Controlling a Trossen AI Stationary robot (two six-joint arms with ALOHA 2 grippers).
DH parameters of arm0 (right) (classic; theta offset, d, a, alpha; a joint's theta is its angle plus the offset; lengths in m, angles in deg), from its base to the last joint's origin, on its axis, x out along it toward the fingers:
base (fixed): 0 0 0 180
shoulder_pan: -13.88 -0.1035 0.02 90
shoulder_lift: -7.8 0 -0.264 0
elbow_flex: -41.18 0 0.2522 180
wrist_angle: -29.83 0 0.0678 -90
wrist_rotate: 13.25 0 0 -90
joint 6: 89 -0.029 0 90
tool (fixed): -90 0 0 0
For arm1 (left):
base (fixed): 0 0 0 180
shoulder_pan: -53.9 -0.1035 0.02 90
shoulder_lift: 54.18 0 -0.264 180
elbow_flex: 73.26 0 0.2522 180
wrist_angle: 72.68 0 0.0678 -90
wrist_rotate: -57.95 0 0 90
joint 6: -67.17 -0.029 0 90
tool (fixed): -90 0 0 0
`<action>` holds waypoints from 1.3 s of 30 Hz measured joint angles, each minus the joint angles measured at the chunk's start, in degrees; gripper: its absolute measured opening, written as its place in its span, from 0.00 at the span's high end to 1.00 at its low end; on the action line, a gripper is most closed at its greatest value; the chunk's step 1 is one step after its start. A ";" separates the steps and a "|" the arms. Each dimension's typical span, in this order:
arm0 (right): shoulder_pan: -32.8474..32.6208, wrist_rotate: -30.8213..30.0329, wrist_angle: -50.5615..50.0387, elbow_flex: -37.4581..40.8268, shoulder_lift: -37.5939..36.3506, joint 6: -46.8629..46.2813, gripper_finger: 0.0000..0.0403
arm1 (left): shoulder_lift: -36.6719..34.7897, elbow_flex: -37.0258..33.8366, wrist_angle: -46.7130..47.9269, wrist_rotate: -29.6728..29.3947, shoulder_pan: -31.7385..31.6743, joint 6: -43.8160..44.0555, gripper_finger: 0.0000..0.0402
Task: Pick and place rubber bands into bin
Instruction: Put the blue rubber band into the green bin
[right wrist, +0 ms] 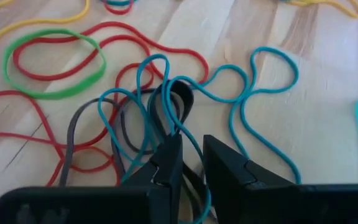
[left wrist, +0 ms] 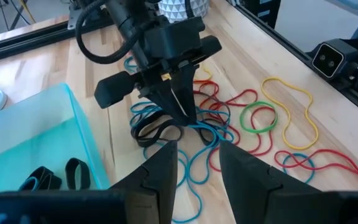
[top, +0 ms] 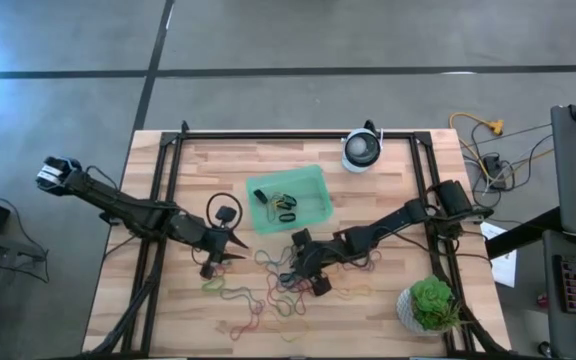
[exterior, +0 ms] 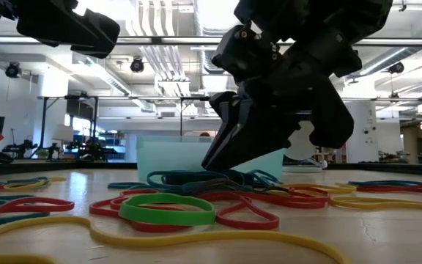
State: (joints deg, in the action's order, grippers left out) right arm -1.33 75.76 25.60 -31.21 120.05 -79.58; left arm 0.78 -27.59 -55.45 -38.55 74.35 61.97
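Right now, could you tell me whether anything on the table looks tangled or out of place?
Yes: under the right gripper, blue, black and red rubber bands overlap in a knot, so its fingertips sit among several loops at once rather than one. Other bands lie scattered loose on the wood. The bin holds a few black ones and at least one thin yellowish one.

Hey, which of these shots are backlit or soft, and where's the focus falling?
Low view: ceiling lights backlight the right pincer into silhouette, green band sharp, room soft. Right wrist view: bands crisp, own fingers blurred. High view: evenly lit.
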 joint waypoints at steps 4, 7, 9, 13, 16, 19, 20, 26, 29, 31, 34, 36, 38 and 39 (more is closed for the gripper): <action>0.00 0.10 -0.79 0.06 0.00 -0.45 0.85 | 0.00 0.00 0.00 0.00 0.00 0.01 0.74; 0.00 0.15 -1.23 0.14 0.00 -0.47 0.85 | 0.00 0.00 0.00 0.00 0.00 0.01 0.74; 0.00 0.13 -1.24 0.15 -0.01 -0.47 0.86 | 0.00 0.00 0.00 0.00 0.00 0.01 0.74; 0.00 0.09 -1.48 0.15 -0.02 0.16 0.89 | 0.02 0.00 0.00 0.00 0.00 0.04 0.74; -0.02 0.02 -1.54 0.15 -0.04 1.54 0.96 | 0.02 0.00 0.00 0.00 0.00 0.01 0.74; -0.02 -0.16 -1.54 0.15 -0.07 2.00 0.98 | 0.02 0.00 0.00 0.00 0.00 0.03 0.74; -0.02 -0.40 -1.54 0.15 -0.07 2.02 0.98 | 0.02 0.00 0.00 0.00 0.00 0.02 0.74; -0.02 -0.66 -1.72 -0.47 -0.07 2.95 0.98 | 0.02 0.00 0.00 0.00 0.00 0.02 0.74; -0.11 -0.68 -2.17 -1.74 -0.32 4.04 0.98 | 0.02 0.00 0.00 0.00 0.00 0.01 0.74; -0.30 -0.68 -2.50 -2.42 -0.72 4.62 0.98 | 0.02 0.00 0.00 0.00 0.00 0.01 0.74; -0.67 -0.70 -3.36 -3.05 -1.92 5.65 0.98 | 0.02 0.00 0.04 0.00 -0.02 0.01 0.74; -0.83 -0.65 -3.40 -3.06 -3.02 5.88 0.98 | 0.04 0.00 0.14 0.00 -0.02 0.01 0.74; -1.04 -0.47 -4.02 -3.06 -4.05 4.25 0.98 | 0.04 0.00 0.04 0.00 -0.02 0.00 0.74; -1.06 -0.42 -4.87 -3.06 -4.34 2.93 0.98 | 0.04 0.00 0.10 0.00 -0.02 0.00 0.74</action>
State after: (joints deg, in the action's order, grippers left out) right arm -2.39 75.34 20.73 -34.27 115.71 -76.65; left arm 0.82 -27.59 -55.35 -38.55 74.33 61.97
